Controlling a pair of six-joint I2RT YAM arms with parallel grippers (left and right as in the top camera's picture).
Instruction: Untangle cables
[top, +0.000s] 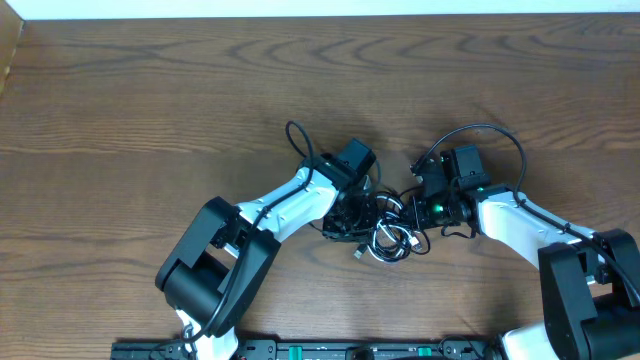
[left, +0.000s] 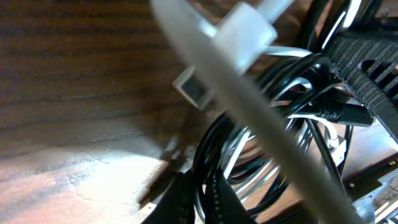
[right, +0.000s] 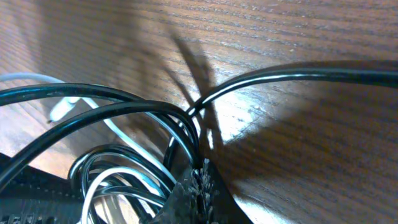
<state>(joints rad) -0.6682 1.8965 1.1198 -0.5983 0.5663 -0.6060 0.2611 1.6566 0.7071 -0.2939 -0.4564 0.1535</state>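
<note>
1. a dark wooden table (top: 150, 100) seen from above, with two white and black robot arms reaching in from the near edge toward its middle
2. the cable tangle (top: 390, 240), a small knot of thin looped cords, lies on the table between the two arm tips and slightly nearer the front edge
3. the left gripper (top: 352, 215) sits at the left side of the tangle and the right gripper (top: 418, 208) at its right side, the two close together
4. each arm's own thicker black cable (top: 497, 140) arcs up behind its wrist, away from the tangle
5. from the left wrist, a blurred white cord (left: 249, 106) runs diagonally across the foreground, and a small white plug (left: 193, 87) hangs just above the wood
6. behind it, several black cords (left: 208, 149) loop over one another with white strands threaded through them
7. dark shapes at the bottom of the left wrist view sit against the black loops; i cannot tell whether the left jaws are apart or together
8. from the right wrist, two black cords sweep in from the left, another from the right, and they meet in a sharp bend above the dark fingertips (right: 199, 186)
9. the right jaws look closed, pinching those black cords, with white loops lower left
</note>
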